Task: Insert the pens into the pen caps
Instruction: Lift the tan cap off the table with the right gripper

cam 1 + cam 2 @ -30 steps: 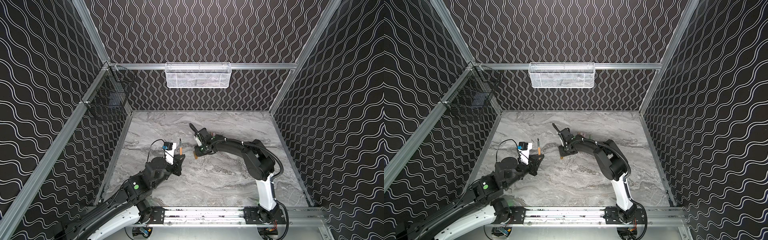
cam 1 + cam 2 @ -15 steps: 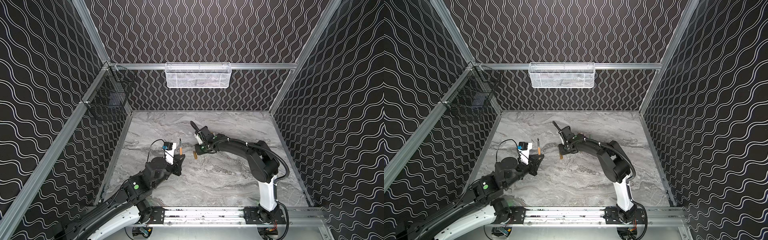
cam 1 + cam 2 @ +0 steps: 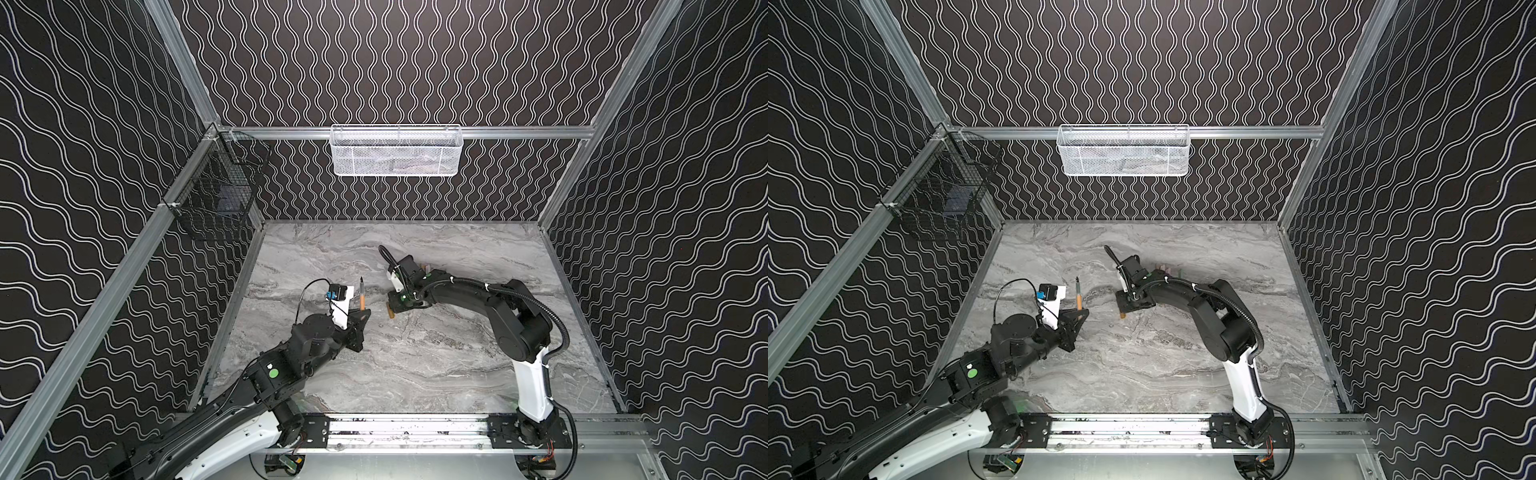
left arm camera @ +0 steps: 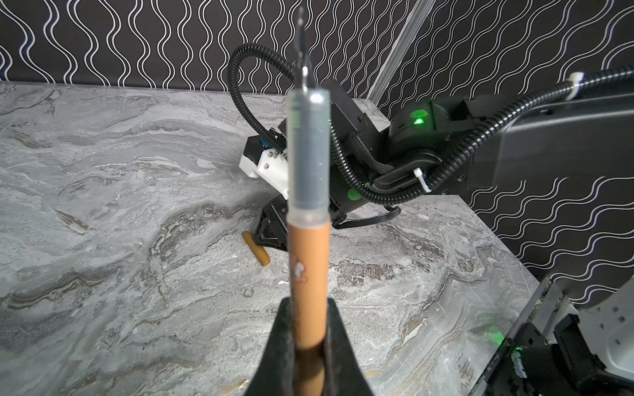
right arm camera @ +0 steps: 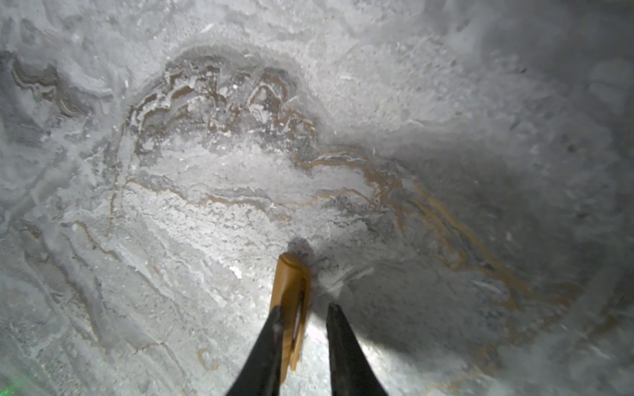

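My left gripper point(image 3: 362, 312) point(image 4: 308, 301) is shut on a tan-orange pen point(image 3: 362, 296) point(image 4: 308, 260). It holds the pen upright with the dark tip pointing up, left of the table's middle. A tan-orange pen cap point(image 3: 391, 313) point(image 5: 290, 291) lies flat on the marble. My right gripper point(image 3: 393, 306) point(image 5: 305, 308) is down over the cap, which lies between its jaws. The cap rests against one finger, and a narrow gap of table shows before the other. In the left wrist view the cap point(image 4: 256, 248) sticks out from under the right gripper. More pink and green pens or caps point(image 3: 1168, 269) peek out behind the right wrist.
A white mesh basket point(image 3: 395, 151) hangs on the back wall. A black wire basket point(image 3: 216, 195) hangs on the left wall. The grey marble table point(image 3: 415, 365) is walled on three sides, with a metal rail point(image 3: 407, 428) along the front.
The right arm's elbow has shifted slightly while its gripper stays at the cap. The left arm and its pen have not moved.
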Controlling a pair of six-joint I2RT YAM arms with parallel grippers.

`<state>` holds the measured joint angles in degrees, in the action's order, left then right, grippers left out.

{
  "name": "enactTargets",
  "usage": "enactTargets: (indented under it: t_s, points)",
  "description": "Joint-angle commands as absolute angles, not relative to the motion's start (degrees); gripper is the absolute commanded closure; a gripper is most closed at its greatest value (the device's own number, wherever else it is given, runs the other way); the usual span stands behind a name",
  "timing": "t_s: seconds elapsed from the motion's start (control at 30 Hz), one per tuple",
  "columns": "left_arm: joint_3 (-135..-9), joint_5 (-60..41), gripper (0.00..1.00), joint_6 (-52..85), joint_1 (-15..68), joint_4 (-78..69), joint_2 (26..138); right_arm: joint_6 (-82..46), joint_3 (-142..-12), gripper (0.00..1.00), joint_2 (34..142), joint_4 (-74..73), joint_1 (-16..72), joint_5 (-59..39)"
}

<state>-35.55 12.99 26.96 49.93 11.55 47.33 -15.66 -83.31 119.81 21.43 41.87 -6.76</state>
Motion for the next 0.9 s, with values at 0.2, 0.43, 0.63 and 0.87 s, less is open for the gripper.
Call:
enactTargets:
  t_s: [0.2, 0.43, 0.63, 0.87]
  points:
    - [-35.9, 12.8, 1.0, 26.5, 49.8, 9.6, 47.7, -15.6, -84.2, 0.74, 120.4, 22.2, 41.8, -6.7]
    - [-35.7, 13.1, 1.0, 26.6, 49.9, 9.8, 47.0, -16.1, -84.0, 0.75, 121.4, 22.4, 42.3, -5.6]
    - [-35.8, 13.1, 1.0, 26.4, 49.8, 9.8, 47.2, -16.1, -85.0, 0.76, 122.2, 23.1, 43.2, -4.5]
    - [-35.5, 13.3, 1.0, 26.6, 49.8, 9.8, 46.6, -16.2, -85.0, 0.78, 121.9, 23.6, 43.9, -1.8]
